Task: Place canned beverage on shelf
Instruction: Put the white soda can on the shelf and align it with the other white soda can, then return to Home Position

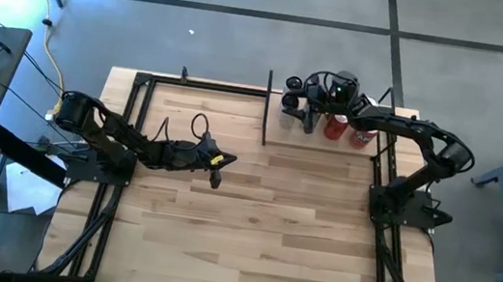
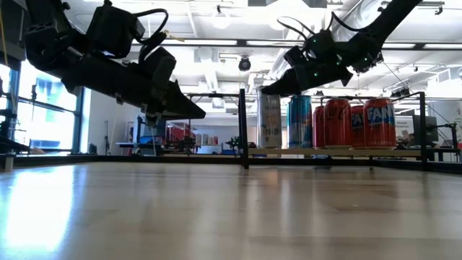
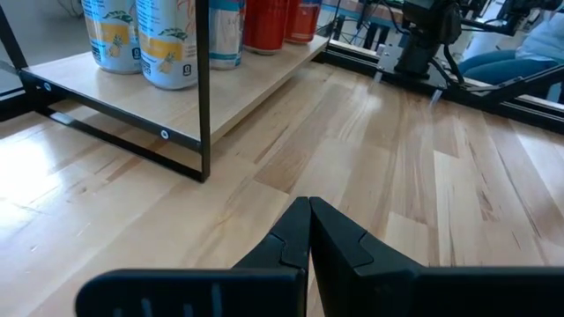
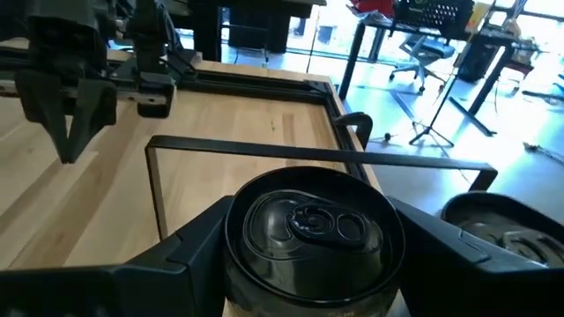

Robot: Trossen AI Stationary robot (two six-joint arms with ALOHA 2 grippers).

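I see the R gripper (image 4: 308, 255) up at the small light-wood shelf with thin black metal posts (image 1: 281, 135), far-right part of the table. Its two dark fingers (image 4: 181, 251) are spread wide, one on each side of a dark-topped beverage can (image 4: 308, 231), pads right against the can wall by the look of the R wrist view, so it's clamped on that can. The can stands upright on the shelf board among the other cans; a blue can sits just beside it twd the right end, red ones beyond that.

L gripper (image 3: 308, 231) hangs over the bare plank tabletop (image 1: 260, 220), left of centre, well apart from the shelf. Its fingers are pressed together, tips touching, nothing btwn them.
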